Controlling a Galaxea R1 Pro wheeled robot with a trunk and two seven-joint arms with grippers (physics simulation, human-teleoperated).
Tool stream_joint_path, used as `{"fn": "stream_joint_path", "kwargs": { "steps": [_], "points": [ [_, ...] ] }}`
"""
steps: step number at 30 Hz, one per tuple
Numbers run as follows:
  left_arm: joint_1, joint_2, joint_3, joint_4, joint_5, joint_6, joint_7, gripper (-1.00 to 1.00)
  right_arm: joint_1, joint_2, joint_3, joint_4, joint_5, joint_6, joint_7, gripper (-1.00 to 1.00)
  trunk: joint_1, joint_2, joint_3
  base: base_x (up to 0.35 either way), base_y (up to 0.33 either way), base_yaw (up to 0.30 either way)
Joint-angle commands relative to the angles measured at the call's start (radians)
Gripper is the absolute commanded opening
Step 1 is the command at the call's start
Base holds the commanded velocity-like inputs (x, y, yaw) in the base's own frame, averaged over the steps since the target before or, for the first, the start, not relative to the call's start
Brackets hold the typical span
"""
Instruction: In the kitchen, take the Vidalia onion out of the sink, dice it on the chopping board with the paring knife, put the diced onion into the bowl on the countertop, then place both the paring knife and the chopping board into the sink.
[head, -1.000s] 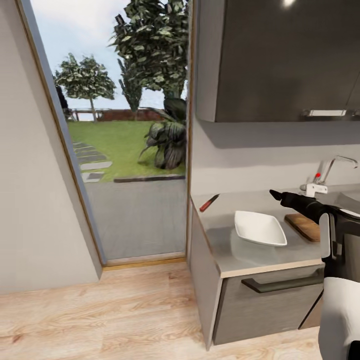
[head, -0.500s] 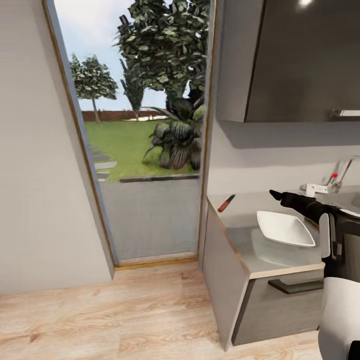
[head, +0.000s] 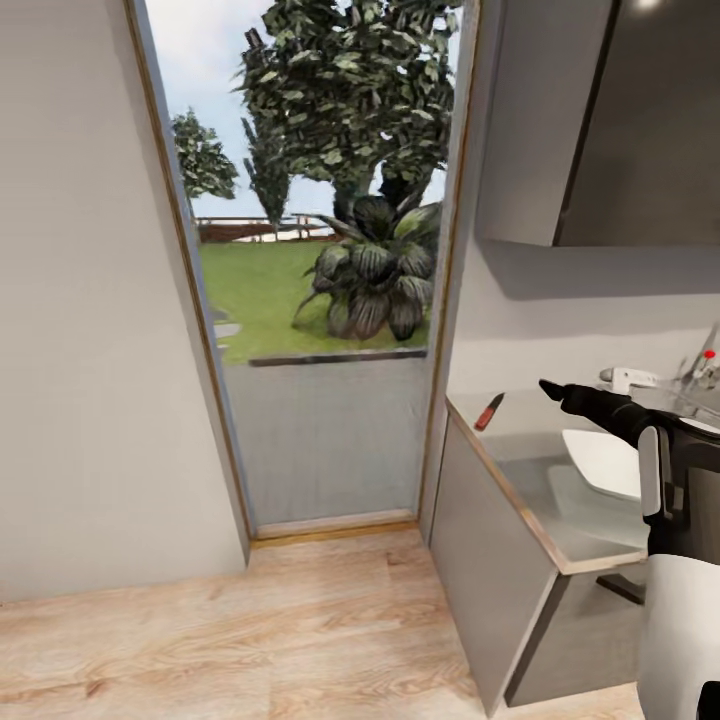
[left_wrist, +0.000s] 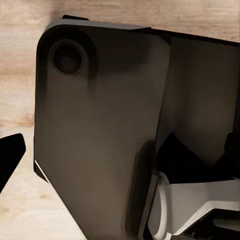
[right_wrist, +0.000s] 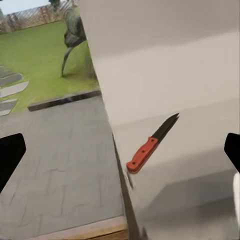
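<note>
No writing or brand can be read on anything here. The right pincer (head: 552, 387) reaches out over the counter (head: 530, 480) at about 3 o'clock in the head view, its dark tip in the air and touching nothing; in the right wrist view its two finger ends stand far apart at the frame's edges, so it is wide open and empty. The left pincer (left_wrist: 120, 155) faces the robot's own dark body panel (left_wrist: 100, 140) above the wood floor (left_wrist: 20, 75); one dark finger tip shows at the edge, and I cannot tell how far it is open. The paring knife (head: 489, 411) lies flat at the counter's far corner beside the wall. The bowl (head: 604, 462) sits on the counter at 3 o'clock, half hidden by the right arm. The tap's red knob (head: 709, 354) peeks in at the edge. Against the earlier frames the camera has swung left: counter, bowl and knife sit further right, and the chopping board has left the picture.
</note>
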Motion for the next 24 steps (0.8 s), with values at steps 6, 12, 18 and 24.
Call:
{"fn": "stream_joint_path", "kwargs": {
  "steps": [6, 12, 18, 24],
  "points": [
    [0.000, 0.000, 0.006, -0.001, 0.001, -0.002, -0.001, 1.00, -0.001, 0.000, -0.001, -0.001, 0.004, 0.006, 0.006, 1.00, 0.000, -0.001, -0.001, 0.120, 0.279, 0.000],
    [0.000, 0.000, 0.005, -0.001, 0.001, -0.002, -0.001, 1.00, -0.001, 0.000, -0.001, 0.000, 0.004, 0.006, 0.006, 1.00, 0.000, -0.001, -0.001, 0.139, 0.291, 0.000],
    [0.000, 0.000, 0.005, -0.001, 0.001, -0.002, -0.001, 1.00, -0.001, 0.000, -0.001, 0.000, 0.004, 0.006, 0.006, 1.00, 0.000, -0.001, -0.001, 0.152, 0.294, -0.027],
    [0.000, 0.000, 0.005, -0.001, 0.001, -0.002, -0.001, 1.00, -0.001, 0.000, -0.001, -0.001, 0.004, 0.006, 0.006, 1.00, 0.000, -0.001, 0.001, 0.153, 0.295, -0.224]
  ]
}}
